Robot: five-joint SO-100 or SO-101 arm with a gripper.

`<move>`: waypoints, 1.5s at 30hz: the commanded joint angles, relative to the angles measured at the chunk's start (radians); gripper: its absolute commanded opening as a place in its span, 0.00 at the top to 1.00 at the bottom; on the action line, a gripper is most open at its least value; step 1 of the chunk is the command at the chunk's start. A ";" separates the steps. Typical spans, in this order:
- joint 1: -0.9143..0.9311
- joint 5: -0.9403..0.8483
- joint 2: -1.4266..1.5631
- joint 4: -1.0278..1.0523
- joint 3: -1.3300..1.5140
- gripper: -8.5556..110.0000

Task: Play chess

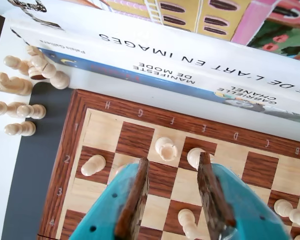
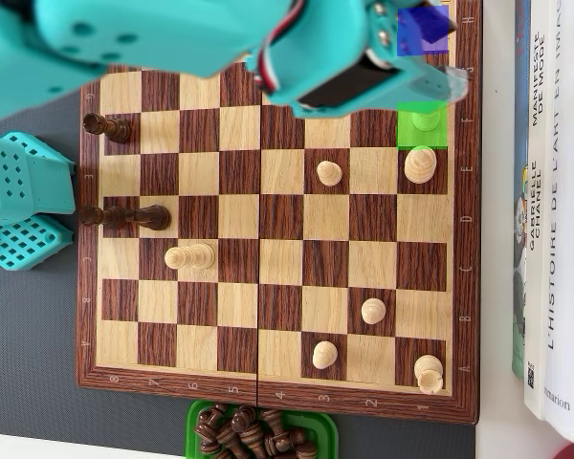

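In the wrist view my gripper point(image 1: 174, 160) is open and empty above the chessboard point(image 1: 115, 107), its teal jaws with brown pads point(image 1: 135, 195) wide apart. A white piece point(image 1: 165, 148) stands just beyond the tips. Another white piece point(image 1: 194, 158) is partly hidden behind the right finger. A white pawn point(image 1: 187, 222) stands between the jaws lower down. In the overhead view the teal arm point(image 2: 344, 67) covers the board's top rows and the fingers show at its right end. A green-tinted square point(image 2: 422, 125) holds a piece, and a blue-tinted square point(image 2: 423, 31) lies above it.
Stacked books point(image 1: 200, 55) lie along the board's far edge, at the right in the overhead view point(image 2: 550, 191). Captured white pieces point(image 1: 25, 95) lie off the board at the left. Dark pieces fill a green tray point(image 2: 253, 430). Dark pieces point(image 2: 124, 217) stand on the board's left.
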 commanded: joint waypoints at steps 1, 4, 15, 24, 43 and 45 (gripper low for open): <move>0.012 0.006 0.124 -0.015 0.043 0.80; 0.012 0.006 0.219 -0.015 0.118 0.80; 0.081 0.008 0.692 -0.072 0.574 0.80; 0.187 0.008 1.071 -0.244 1.003 0.80; 0.229 0.008 1.588 -1.003 1.666 0.80; 0.229 0.008 1.620 -1.095 1.718 0.80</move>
